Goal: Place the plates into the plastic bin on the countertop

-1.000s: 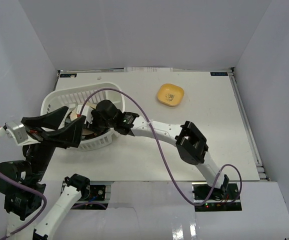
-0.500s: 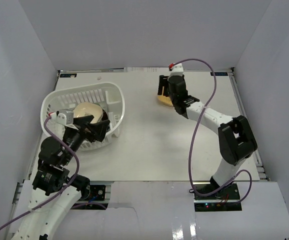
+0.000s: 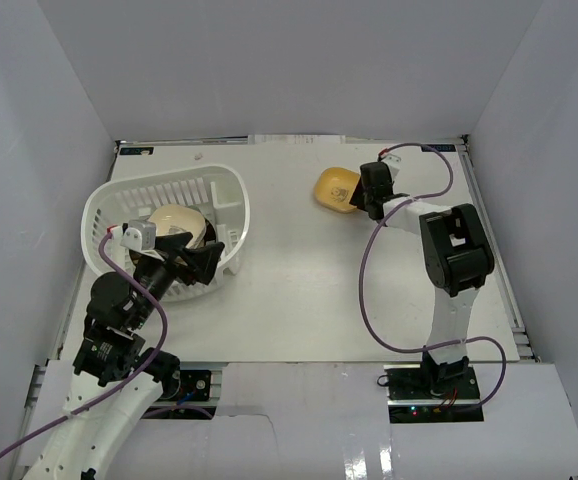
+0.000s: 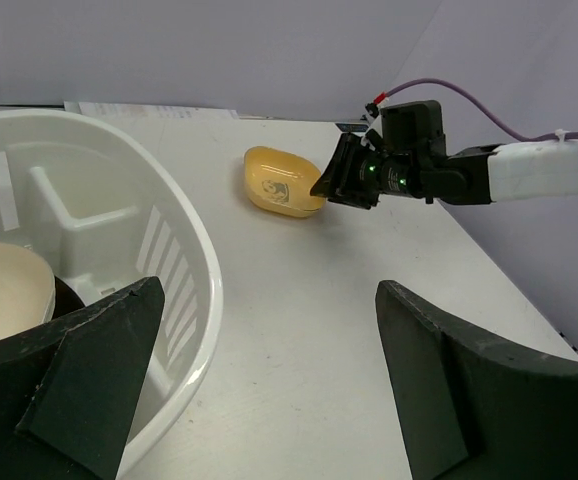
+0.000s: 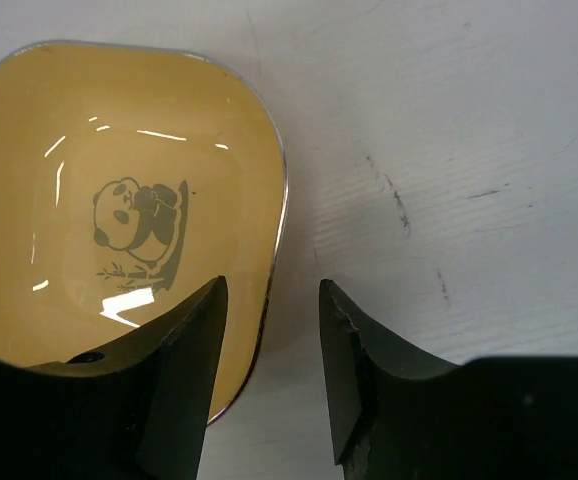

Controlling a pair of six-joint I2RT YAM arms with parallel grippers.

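A yellow rounded-square plate [image 3: 333,188] with a panda print [image 5: 134,215] lies on the white countertop [image 3: 299,290] at the back right. My right gripper [image 3: 367,190] is at its right edge. Its jaws are open and straddle the rim [image 5: 271,290], one finger over the plate's inside and one over the table. The white slotted plastic bin [image 3: 227,190] stands at the left and holds a cream plate [image 3: 174,222] on top of darker ones. My left gripper [image 3: 191,260] hangs wide open at the bin's near right rim [image 4: 269,380], holding nothing.
Pale walls enclose the countertop on three sides. The right arm's purple cable [image 3: 369,270] loops over the table's right half. The left wrist view shows the right gripper [image 4: 341,178] at the yellow plate [image 4: 274,183], beyond the bin's rim [image 4: 184,260].
The right arm left the bin and swung to the yellow plate at the back right, now coming at it from the right. The left arm came down and to the right, to the bin's near rim.
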